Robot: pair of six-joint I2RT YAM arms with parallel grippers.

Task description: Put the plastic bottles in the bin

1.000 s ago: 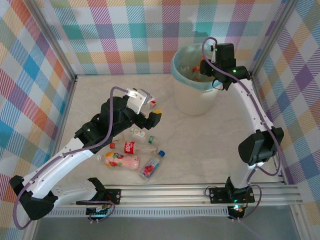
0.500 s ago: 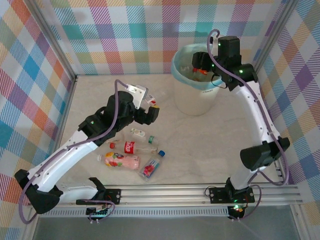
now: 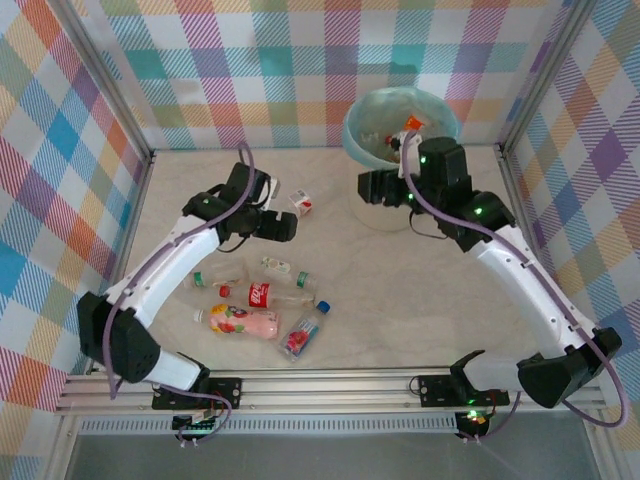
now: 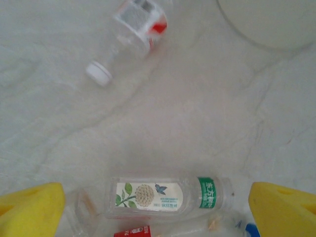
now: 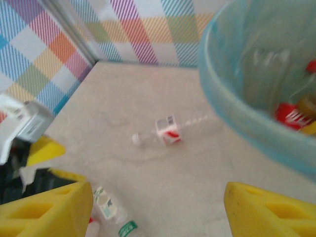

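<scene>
Two sets of jaws are mine, and both stand apart with nothing between them: my left gripper (image 4: 158,212) hangs over the loose plastic bottles (image 3: 262,294), and my right gripper (image 5: 158,210) is just beside the bin (image 5: 237,116). From my left wrist, the green-label bottle (image 4: 168,195) lies whole between my yellow fingertips (image 4: 29,207). The red-label bottle (image 4: 131,232) under it is cut off by the frame edge, and the bin is no more than a pale curved wall in the corner. My right wrist view is blurred, so the bottles inside the bin (image 5: 291,116) read as red and orange smears behind the teal liner. A red-and-white-label bottle (image 3: 300,203) lies alone near the bin. The tabletop (image 3: 420,290) is pale and marbled, enclosed by pastel plaid walls (image 3: 250,60).
</scene>
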